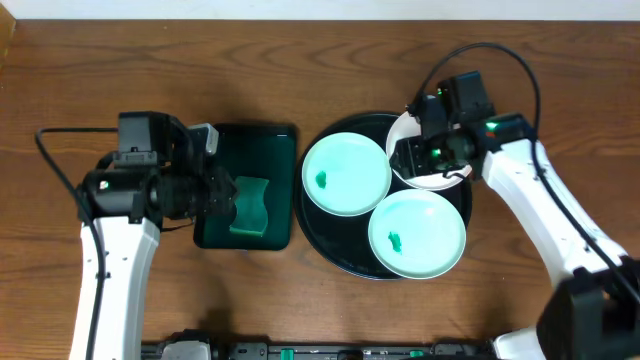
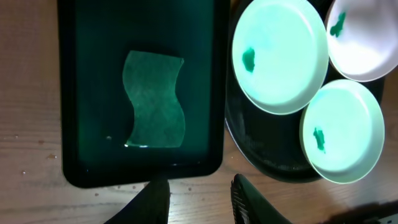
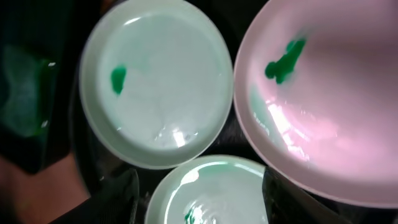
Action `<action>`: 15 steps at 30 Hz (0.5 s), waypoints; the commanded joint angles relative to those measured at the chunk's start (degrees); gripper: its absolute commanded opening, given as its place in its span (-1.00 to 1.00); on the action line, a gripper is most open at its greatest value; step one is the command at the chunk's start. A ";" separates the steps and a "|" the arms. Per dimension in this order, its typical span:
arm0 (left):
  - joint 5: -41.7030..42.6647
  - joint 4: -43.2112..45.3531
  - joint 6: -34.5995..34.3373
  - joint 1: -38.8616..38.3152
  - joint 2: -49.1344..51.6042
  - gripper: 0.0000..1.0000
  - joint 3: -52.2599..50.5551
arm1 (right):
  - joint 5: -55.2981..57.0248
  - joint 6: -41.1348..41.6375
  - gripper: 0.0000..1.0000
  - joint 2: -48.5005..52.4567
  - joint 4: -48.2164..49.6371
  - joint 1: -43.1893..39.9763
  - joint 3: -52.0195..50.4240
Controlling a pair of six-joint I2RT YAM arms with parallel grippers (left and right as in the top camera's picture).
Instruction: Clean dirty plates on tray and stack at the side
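Three plates lie on the round black tray [image 1: 322, 243]. One mint plate [image 1: 346, 175] is at its left and one mint plate [image 1: 417, 235] at its front. The white plate [image 1: 448, 180] is at the back right, mostly under my right gripper [image 1: 425, 152]. Each plate has a small green smear. My right gripper [image 3: 200, 198] is open and empty above the plates; in its wrist view the white plate [image 3: 329, 93] looks pinkish, beside both mint plates [image 3: 158, 81] [image 3: 211, 193]. My left gripper [image 1: 226, 200] [image 2: 199, 196] is partly closed and empty near the green sponge [image 2: 154, 99].
A dark green rectangular tray [image 1: 212, 232] [image 2: 81, 124] holds the sponge [image 1: 250, 205], left of the black tray [image 2: 261, 149]. Bare wooden table [image 1: 300, 310] lies in front of and beside both trays. A black cable loops above my right arm.
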 commanded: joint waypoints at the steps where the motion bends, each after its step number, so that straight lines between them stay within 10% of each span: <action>1: 0.68 0.28 -0.96 -0.24 1.05 -0.32 -0.35 | 1.95 1.27 0.24 3.19 1.25 1.29 -0.52; 12: -0.74 0.26 -1.14 -0.24 2.73 -0.19 -0.55 | 1.90 1.29 0.36 10.86 3.93 2.01 -0.52; 15: -0.72 0.94 -1.14 -0.24 2.73 0.11 -0.55 | 1.68 1.27 0.98 10.95 4.33 2.01 -0.52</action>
